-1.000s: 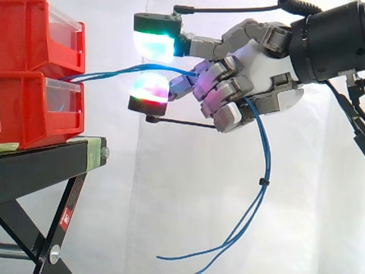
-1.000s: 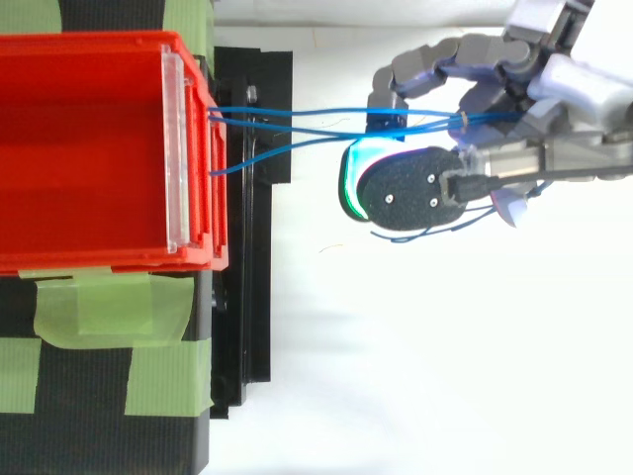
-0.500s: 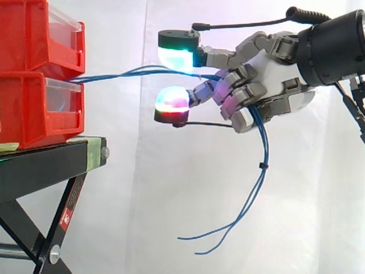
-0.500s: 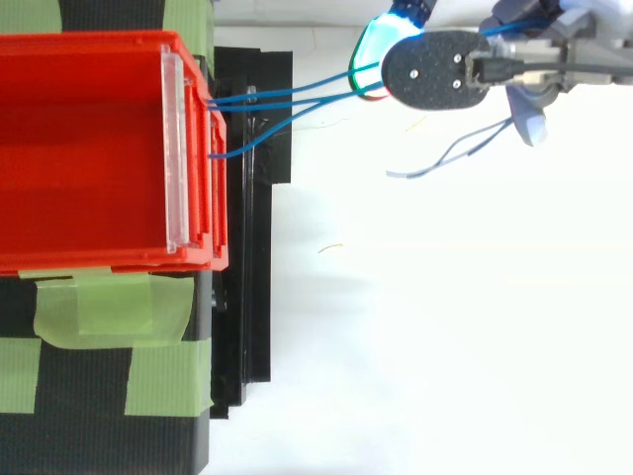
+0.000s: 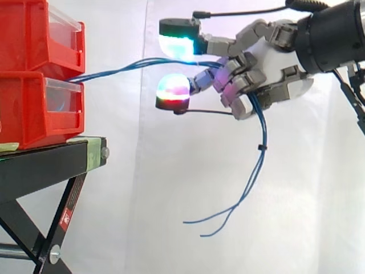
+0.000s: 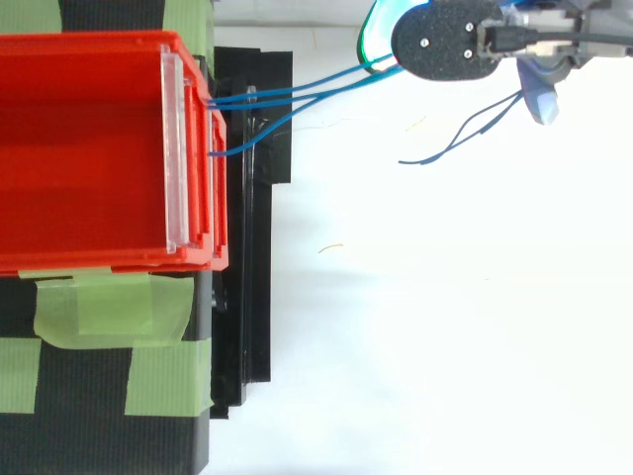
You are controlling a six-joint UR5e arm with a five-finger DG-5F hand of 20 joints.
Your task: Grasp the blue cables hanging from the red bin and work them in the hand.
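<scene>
Several thin blue cables (image 5: 131,67) run from the front of the lower red bin (image 5: 40,108) up and to the right into my hand (image 5: 268,57). In the side view the hand's fingers are curled round the cables, with one glowing fingertip (image 5: 178,39) above them and another below. Behind the hand the cables hang down, and their loose ends (image 5: 214,225) dangle free in the air. From above, the cables (image 6: 297,99) leave the bin's front (image 6: 213,129) and slant toward the hand (image 6: 445,40) at the upper edge.
Two red bins (image 5: 43,34) are stacked on a black stand (image 5: 51,157) at the left, its edge marked with green tape (image 6: 109,307). A white curtain hangs behind. Open air lies to the right of the stand, below the hand.
The hand has drawn away from the bin and a little upward, carrying the cables. In the top view it shifted toward the upper edge. The loose ends rose with it.
</scene>
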